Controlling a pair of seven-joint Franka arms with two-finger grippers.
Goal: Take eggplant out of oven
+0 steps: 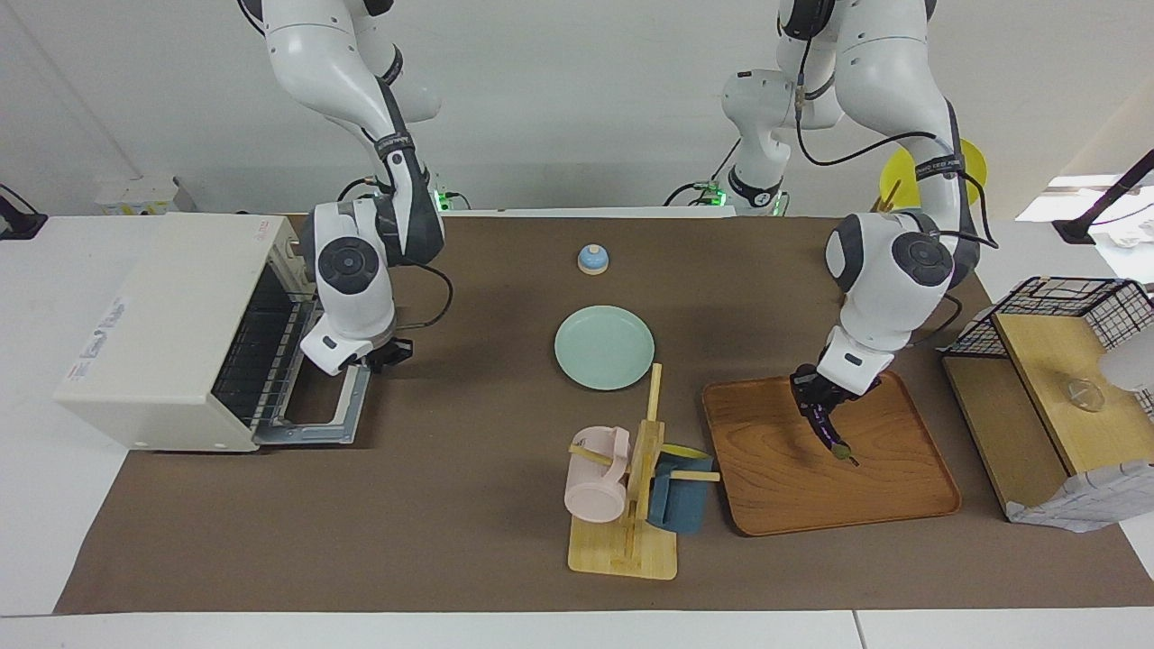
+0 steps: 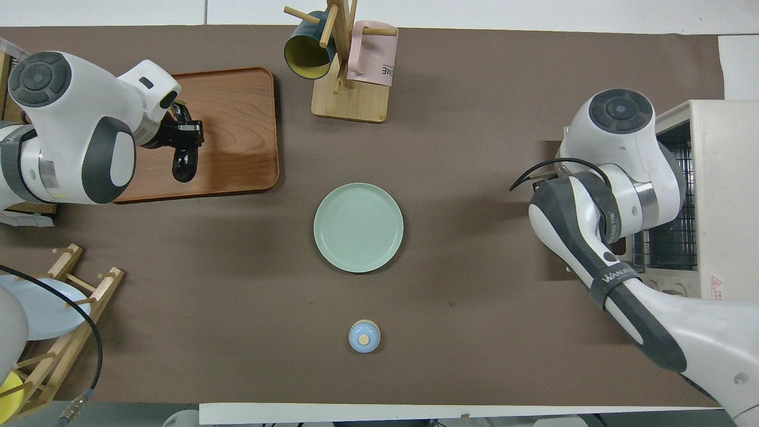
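The eggplant point(image 1: 829, 433) is dark purple with a greenish tip and hangs tilted from my left gripper point(image 1: 816, 401), which is opening just above the wooden tray point(image 1: 775, 487). The overhead view shows the eggplant point(image 2: 185, 163) under the left gripper point(image 2: 185, 135), over the tray point(image 2: 243, 118). The cream-white oven point(image 1: 162, 324) stands at the right arm's end of the table with its door point(image 1: 315, 410) dropped open and its wire rack showing. My right gripper point(image 1: 386, 353) hovers over the open door, empty. The oven point(image 2: 726, 196) is partly covered by the right arm in the overhead view.
A mint plate point(image 1: 604, 347) lies mid-table, with a small blue bell point(image 1: 592, 260) nearer to the robots. A wooden mug rack point(image 1: 631, 505) with a pink and a blue mug stands beside the tray. A wire basket point(image 1: 1073, 302) and a wooden shelf point(image 1: 1046, 397) stand at the left arm's end.
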